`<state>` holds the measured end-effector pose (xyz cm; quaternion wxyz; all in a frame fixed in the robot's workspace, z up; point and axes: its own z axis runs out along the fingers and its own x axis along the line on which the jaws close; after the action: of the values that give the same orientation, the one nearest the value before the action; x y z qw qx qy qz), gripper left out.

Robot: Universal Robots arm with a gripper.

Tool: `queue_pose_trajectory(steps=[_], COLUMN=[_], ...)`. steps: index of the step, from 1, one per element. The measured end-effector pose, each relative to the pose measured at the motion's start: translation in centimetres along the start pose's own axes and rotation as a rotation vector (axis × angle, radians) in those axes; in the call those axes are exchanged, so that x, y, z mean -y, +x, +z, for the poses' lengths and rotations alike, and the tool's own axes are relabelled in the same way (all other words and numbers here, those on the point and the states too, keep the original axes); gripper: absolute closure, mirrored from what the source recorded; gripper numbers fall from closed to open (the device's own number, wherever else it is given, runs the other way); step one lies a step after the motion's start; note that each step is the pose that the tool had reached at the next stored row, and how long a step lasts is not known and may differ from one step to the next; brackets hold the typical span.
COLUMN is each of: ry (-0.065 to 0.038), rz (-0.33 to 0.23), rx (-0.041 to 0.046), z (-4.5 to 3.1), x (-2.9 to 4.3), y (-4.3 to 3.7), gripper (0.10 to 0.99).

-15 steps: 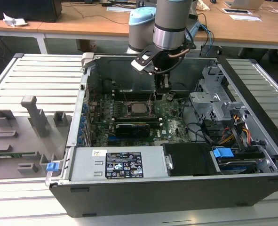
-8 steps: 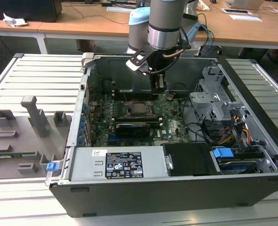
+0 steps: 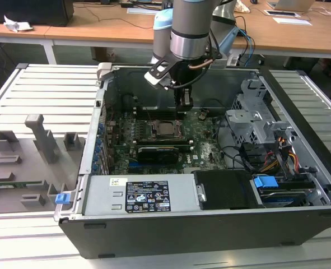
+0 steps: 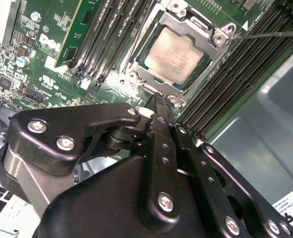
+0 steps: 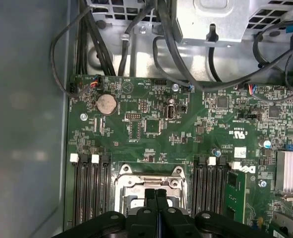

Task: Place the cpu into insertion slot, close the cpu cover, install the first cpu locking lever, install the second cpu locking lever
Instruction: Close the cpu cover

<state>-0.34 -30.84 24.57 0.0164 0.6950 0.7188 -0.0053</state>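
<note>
I log 1 gripper [image 4: 158, 101], fingers pressed together holding nothing, just beside the cpu cover [image 4: 148, 77] lying flat around the cpu [image 4: 178, 52].

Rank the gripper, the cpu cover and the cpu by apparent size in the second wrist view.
1. gripper: largest, as it is nearest the camera.
2. cpu cover.
3. cpu: framed inside the cover's opening.

Exterior view: elevated, oblique, looking down into case [image 3: 210, 232]. Both wrist views: close above board [image 5: 151, 148], sharing cpu cover [image 4: 139, 62].
</note>
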Motion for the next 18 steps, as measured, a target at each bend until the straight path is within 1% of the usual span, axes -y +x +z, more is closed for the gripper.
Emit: queue_pose_trajectory(steps=[1, 4, 9, 13, 15, 18], ry=[0.000, 0.000, 0.000, 0.000, 0.000, 0.000], rz=[0.000, 0.000, 0.000, 0.000, 0.000, 0.000], rx=[0.0003, 0.0002, 0.0004, 0.0004, 0.0004, 0.0004], z=[0.06, 0.73, 1.04, 1.10, 1.14, 1.19], x=[0.12, 0.57, 1.19, 1.70, 2.04, 3.00], y=[0.00, 0.04, 0.07, 0.10, 0.11, 0.15], gripper=[0.976, 0.976, 0.976, 0.976, 0.976, 0.976])
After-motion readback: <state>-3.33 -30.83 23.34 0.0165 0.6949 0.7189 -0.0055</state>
